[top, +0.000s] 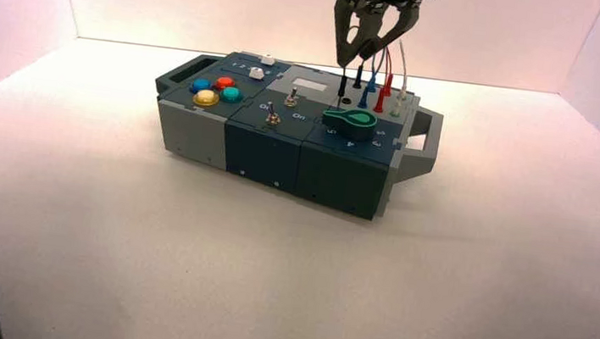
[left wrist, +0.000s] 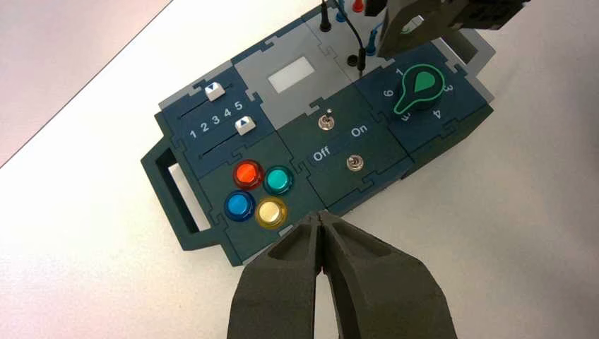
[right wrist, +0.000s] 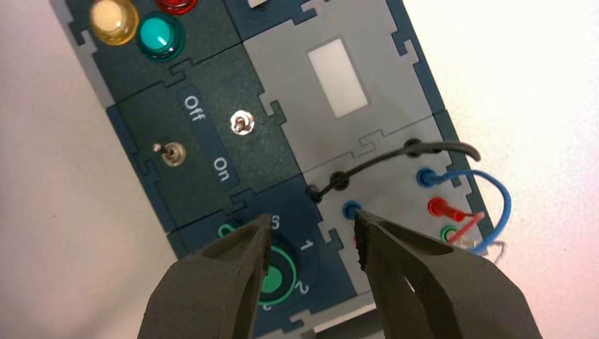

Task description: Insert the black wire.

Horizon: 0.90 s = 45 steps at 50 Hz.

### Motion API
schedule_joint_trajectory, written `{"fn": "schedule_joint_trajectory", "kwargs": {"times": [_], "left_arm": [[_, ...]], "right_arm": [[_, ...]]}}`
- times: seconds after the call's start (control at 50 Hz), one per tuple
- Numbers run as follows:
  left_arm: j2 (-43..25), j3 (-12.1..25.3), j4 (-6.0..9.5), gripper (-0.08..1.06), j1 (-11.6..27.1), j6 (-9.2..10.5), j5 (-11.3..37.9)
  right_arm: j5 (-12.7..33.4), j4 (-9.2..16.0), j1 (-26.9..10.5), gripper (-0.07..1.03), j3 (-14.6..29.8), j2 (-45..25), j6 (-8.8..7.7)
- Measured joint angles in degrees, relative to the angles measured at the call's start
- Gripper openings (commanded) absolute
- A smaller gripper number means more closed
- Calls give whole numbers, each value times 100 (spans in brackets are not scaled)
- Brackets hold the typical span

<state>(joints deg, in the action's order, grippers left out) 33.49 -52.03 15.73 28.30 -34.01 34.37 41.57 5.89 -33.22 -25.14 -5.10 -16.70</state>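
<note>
Your right gripper point(top: 376, 48) hangs above the wire panel at the right rear of the box point(top: 281, 155), its fingers point(right wrist: 219, 282) spread apart with nothing between them; in the right wrist view they straddle the edge between the green knob point(right wrist: 272, 279) and the grey socket panel. The black wire point(right wrist: 385, 159) lies across that grey panel, one slim black plug point(right wrist: 413, 148) seated at the far row beside the blue-plugged lead point(right wrist: 494, 194), the other plug point(right wrist: 316, 193) near the panel's corner next to the toggle switches; you cannot tell from here whether that near plug sits fully in its socket. In the high view the black plug point(top: 342, 85) stands upright just left of the blue and red plugs, directly beneath your open fingers. Your left gripper point(left wrist: 321, 229) hovers over the front edge of the box near the yellow button point(left wrist: 271, 212), its fingers pressed together and holding nothing. The white table point(top: 185, 250) carries the box at an angle.
</note>
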Motion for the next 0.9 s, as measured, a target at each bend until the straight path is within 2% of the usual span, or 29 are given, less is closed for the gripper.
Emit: {"fn": "schedule_joint_trajectory", "kwargs": {"times": [0.24, 0.4, 0.6, 0.88, 0.9], "left_arm": [[9, 0, 0, -3, 0, 0, -149], [0, 0, 0, -3, 0, 0, -149], [0, 0, 0, -3, -9, 0, -158], [-9, -9, -9, -3, 0, 0, -158], [-9, -9, -9, -3, 0, 0, -158]], "right_arm": [[-167, -53, 0, 61, 0, -185, 0], [-281, -114, 0, 56, -9, -264, 0], [-316, -123, 9, 54, 0, -369, -9], [-396, -123, 9, 44, 0, -483, -9], [-422, -123, 0, 38, 0, -501, -9]]}}
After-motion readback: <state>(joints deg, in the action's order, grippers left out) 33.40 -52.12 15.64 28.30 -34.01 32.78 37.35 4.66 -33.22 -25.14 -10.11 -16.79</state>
